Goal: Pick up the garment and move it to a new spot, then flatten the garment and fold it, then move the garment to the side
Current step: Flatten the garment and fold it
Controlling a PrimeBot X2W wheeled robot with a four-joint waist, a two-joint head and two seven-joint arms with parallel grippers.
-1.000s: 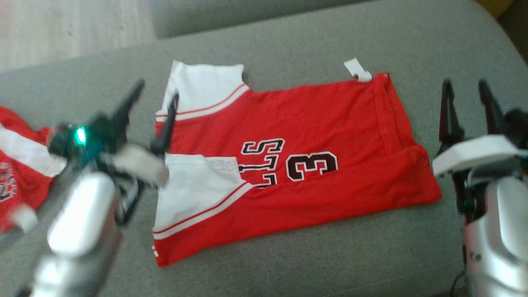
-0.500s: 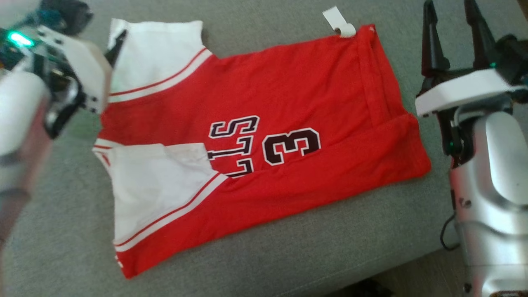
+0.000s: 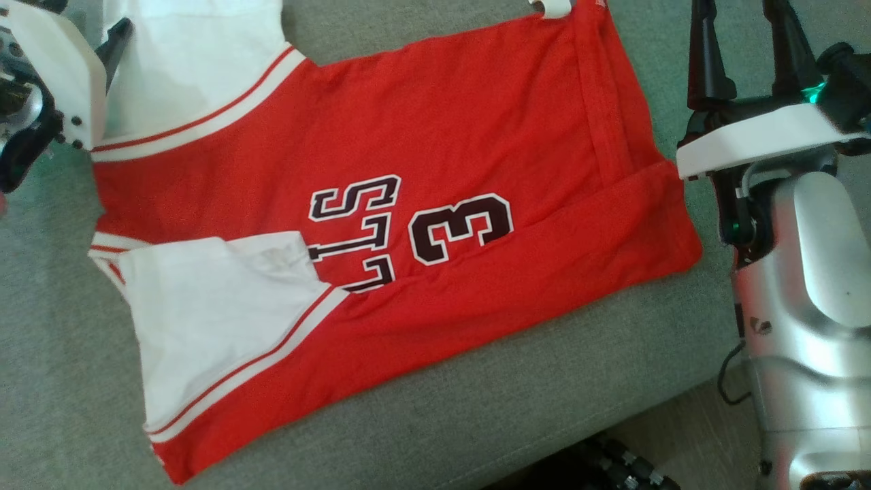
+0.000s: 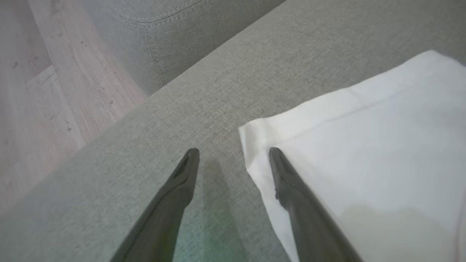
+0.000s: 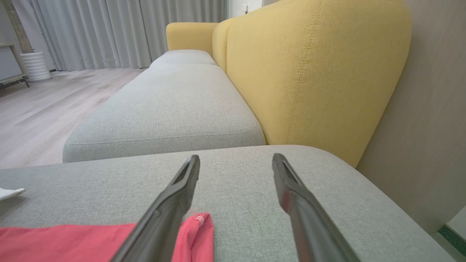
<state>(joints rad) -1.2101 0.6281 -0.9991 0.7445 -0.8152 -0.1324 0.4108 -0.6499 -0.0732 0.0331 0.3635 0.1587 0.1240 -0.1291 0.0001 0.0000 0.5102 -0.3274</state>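
Note:
The garment (image 3: 435, 163), a red jersey with white sleeves and dark lettering, lies on the grey sofa cushion (image 3: 490, 401) with its lower side folded over part of the lettering. My left gripper (image 4: 233, 153) is open at the far corner of the upper white sleeve (image 4: 364, 145). One of its fingers (image 4: 291, 189) lies over the sleeve's edge, the other over bare cushion. In the head view, one left finger (image 3: 116, 42) shows at the top left. My right gripper (image 5: 236, 160) is open and empty, hovering just past the red hem corner (image 5: 196, 225). It also stands at the top right of the head view (image 3: 745, 41).
A yellow sofa back (image 5: 309, 72) rises behind the cushion, and a second grey seat (image 5: 171, 102) stretches beyond it. Wooden floor (image 4: 43, 91) lies past the cushion's far edge. The cushion's front edge (image 3: 599, 415) runs along the lower right. A white label (image 3: 551, 8) sticks out at the hem.
The head camera has moved, so the garment looks larger and shifted. My left gripper went from the garment's left edge between the sleeves to the upper sleeve's corner. Both grippers stayed open.

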